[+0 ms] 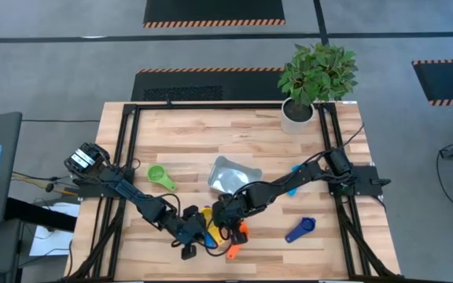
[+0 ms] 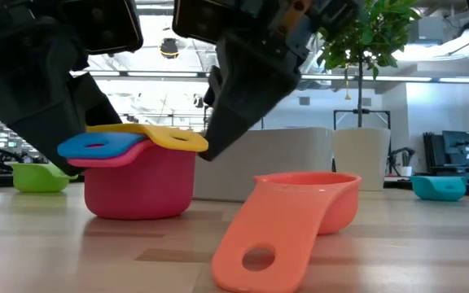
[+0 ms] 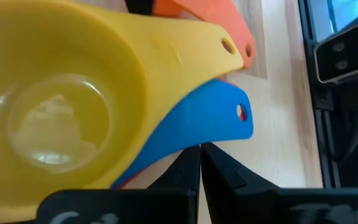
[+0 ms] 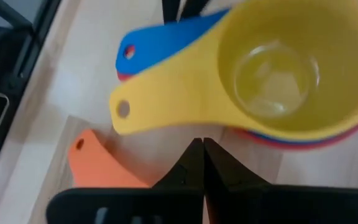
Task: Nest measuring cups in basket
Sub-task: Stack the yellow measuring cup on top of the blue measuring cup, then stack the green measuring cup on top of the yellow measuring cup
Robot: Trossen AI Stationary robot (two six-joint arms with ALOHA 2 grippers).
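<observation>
**Three cups stacked on the bench, none in the basket yet**

Wooden bench [image 1: 234, 141], open workshop floor behind. Both arms met at the near edge, centre.

Nearest the low camera: the orange cup [image 2: 300, 213] lay on the bench by itself, handle toward the lens, not nested. Just beside it was the stack: yellow cup [image 4: 272, 68] on top, blue cup [image 3: 197, 121] under it, red cup [image 2: 141, 189] at the bottom, handles fanned out to one side. So three of seven were nested, but on the bench, not in the basket.

Left end effector [image 3: 199, 163] sat at the stack, fingers pressed together, holding nothing. Right end effector [image 4: 202, 158] was the same: fingers closed, empty, tips just short of the yellow handle.

Farther back: green cup [image 1: 160, 176] loose to the left; dark blue cup [image 1: 300, 229] loose to the right; light blue cup [image 2: 440, 187] out near the right arm. The basket [image 1: 233, 174] sat mid-bench behind the arms, nothing visible in it. Potted plant [image 1: 314, 79] at the far corner.

My read: under halfway. Four cups remained to add, and the whole stack had yet to go into the basket.
</observation>
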